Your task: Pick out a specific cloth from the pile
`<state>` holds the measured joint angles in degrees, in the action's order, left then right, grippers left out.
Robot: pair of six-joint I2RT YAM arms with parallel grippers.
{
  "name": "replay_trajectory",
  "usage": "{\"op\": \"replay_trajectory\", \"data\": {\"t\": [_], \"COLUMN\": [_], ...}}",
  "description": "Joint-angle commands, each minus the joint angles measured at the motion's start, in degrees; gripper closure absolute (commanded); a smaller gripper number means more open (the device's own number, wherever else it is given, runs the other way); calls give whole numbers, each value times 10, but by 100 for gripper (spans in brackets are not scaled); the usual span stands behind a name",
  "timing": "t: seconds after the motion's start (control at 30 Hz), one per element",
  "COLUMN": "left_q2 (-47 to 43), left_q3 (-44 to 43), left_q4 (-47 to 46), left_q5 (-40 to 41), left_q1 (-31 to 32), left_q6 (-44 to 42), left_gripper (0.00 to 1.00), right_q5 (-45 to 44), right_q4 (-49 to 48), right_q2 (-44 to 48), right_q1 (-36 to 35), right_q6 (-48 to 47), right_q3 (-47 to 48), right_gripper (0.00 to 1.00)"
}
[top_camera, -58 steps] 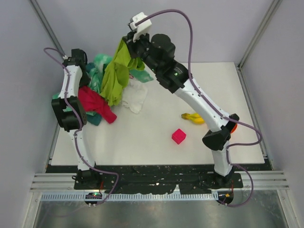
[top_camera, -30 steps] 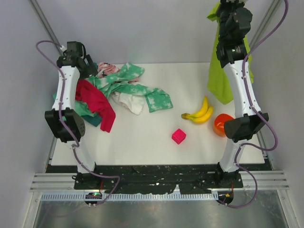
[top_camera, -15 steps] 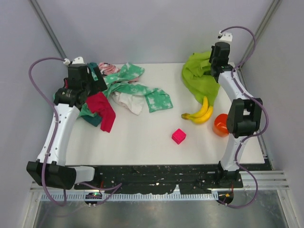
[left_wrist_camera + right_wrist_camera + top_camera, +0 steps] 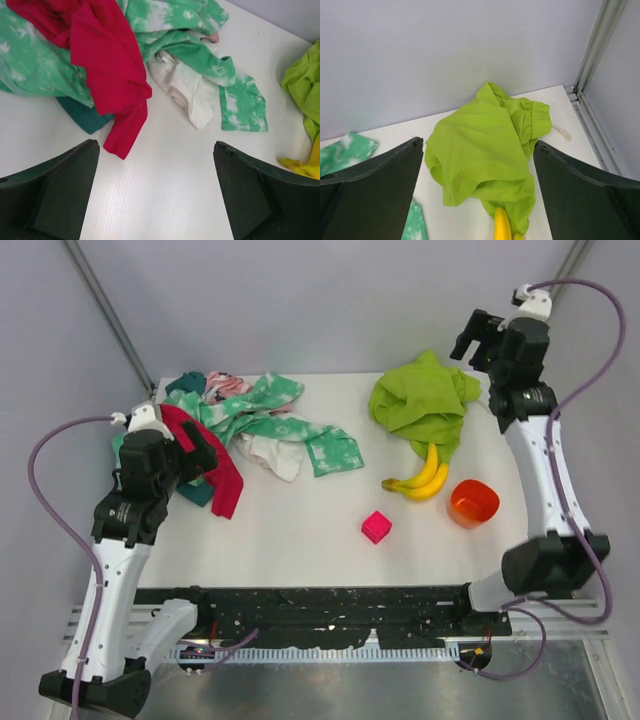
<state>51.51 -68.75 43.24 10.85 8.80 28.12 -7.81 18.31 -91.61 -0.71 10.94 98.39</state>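
Lifted off since a half-second back, my right gripper (image 4: 477,142) gapes wide above the cloth (image 4: 425,400), heaped by the desk's (image 4: 300,530) far right corner, partly under the banana (image 4: 425,475), well apart from the pile (image 4: 250,425); left gripper (image 4: 156,145) wide too; pick looks done.

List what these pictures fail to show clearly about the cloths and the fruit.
1. Top view: the banana's upper end hides a bit of the lime-green cloth.
2. Right wrist view: the bottom edge cuts off the banana.
3. Left wrist view: the magenta-red cloth buries most of the dark teal cloth; the right edge cuts off the lime-green cloth.
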Motion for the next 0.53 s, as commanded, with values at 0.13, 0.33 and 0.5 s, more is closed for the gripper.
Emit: {"op": "replay_trajectory", "data": {"t": [0.13, 0.33, 0.5], "left_q2": [-97, -134, -153], "left_q3": [99, 133, 146], "left_q4": [22, 50, 48], "left_q5": [10, 22, 26], "left_q1": [3, 3, 3], "left_q6": [38, 41, 38], "left_gripper": [1, 0, 0], "right_q5": [14, 10, 0], "right_q4": [-19, -12, -2], "right_q2": [327, 484, 516], "right_q1": [-2, -1, -2], "right_q6": [39, 49, 52], "right_q3": [-348, -512, -521], "right_gripper": [5, 5, 5]}}
